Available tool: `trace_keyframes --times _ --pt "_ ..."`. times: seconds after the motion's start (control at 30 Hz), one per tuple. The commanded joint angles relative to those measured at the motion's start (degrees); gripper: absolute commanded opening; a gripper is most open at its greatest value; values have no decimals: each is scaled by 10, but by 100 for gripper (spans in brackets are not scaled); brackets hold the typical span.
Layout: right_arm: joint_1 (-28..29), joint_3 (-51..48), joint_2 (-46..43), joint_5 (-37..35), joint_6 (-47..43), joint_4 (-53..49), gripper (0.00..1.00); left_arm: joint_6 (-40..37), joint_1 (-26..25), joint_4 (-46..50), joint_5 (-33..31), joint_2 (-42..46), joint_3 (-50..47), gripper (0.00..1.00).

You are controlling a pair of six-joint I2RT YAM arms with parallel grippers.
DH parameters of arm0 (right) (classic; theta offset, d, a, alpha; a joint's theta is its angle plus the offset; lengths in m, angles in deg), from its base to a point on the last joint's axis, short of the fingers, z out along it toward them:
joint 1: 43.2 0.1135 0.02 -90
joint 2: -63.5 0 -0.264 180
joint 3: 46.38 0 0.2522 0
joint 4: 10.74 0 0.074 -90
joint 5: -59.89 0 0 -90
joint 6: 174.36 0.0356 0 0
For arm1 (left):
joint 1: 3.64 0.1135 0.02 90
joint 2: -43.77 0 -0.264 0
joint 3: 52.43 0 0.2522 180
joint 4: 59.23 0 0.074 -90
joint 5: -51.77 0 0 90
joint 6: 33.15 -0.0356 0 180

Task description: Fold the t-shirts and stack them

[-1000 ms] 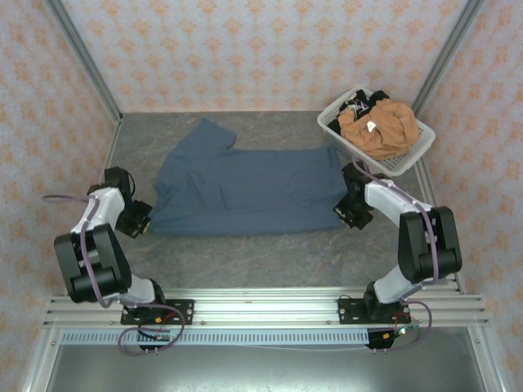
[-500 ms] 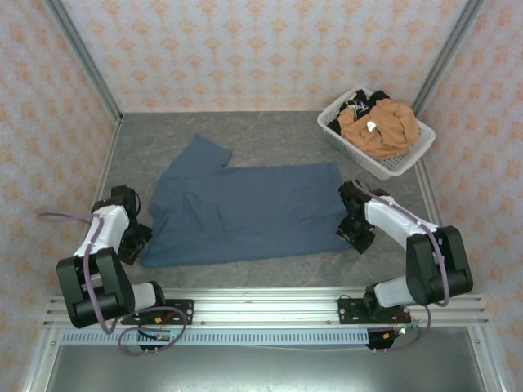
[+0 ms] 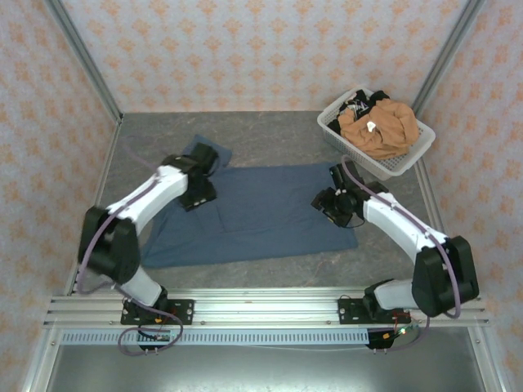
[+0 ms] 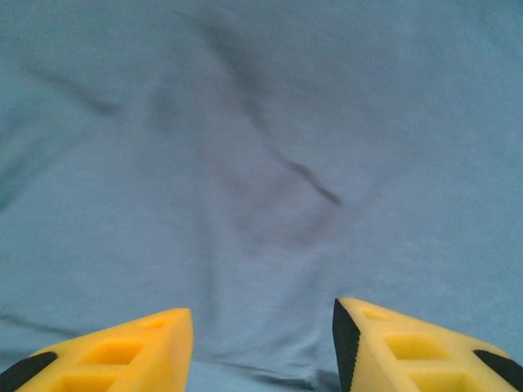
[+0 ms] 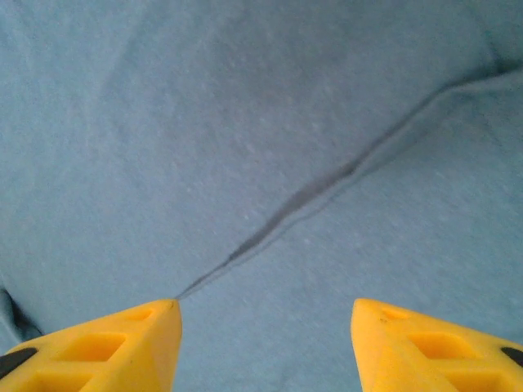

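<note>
The blue shirt (image 3: 261,208) lies flat on the desk (image 3: 270,131), in the middle. The left pincer (image 3: 198,189) is over the shirt's left part and the right pincer (image 3: 331,200) is over its right part. From the wrists, the left pincer (image 4: 261,314) is about half open with nothing in it, and so is the right pincer (image 5: 265,309). Both have only blue cloth under them. The orange shirt (image 3: 380,126) sits in the basket (image 3: 384,167) at the far right.

Things could go wrong here. The cloth under the left pincer is only lightly creased, so a pinch may slip and catch nothing. Under the right pincer runs an edge (image 5: 327,184), and a grab there may take just one layer. If one arm pulls harder, the fold may come out crooked.
</note>
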Motion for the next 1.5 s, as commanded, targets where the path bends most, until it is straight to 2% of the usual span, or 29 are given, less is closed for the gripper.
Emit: trace_keyframes --times 0.0,0.13,0.37,0.67,0.9,1.2,1.47 --pt "2 20 20 16 -17 16 57 -26 -24 37 -31 -62 47 49" --pt "2 17 26 11 -12 13 56 -41 -39 78 -73 -133 99 46" --pt "1 2 24 15 -2 21 56 -54 -44 72 -80 -192 124 39" --pt "1 10 31 12 0 17 55 -56 -45 63 -90 -206 107 27" --pt "1 13 36 13 1 20 53 -62 -59 46 -97 -181 106 0" --pt "1 3 29 14 2 21 52 -49 -88 21 -133 -76 68 0" --pt "1 1 28 22 0 19 51 -52 -94 -22 -132 -63 36 0"
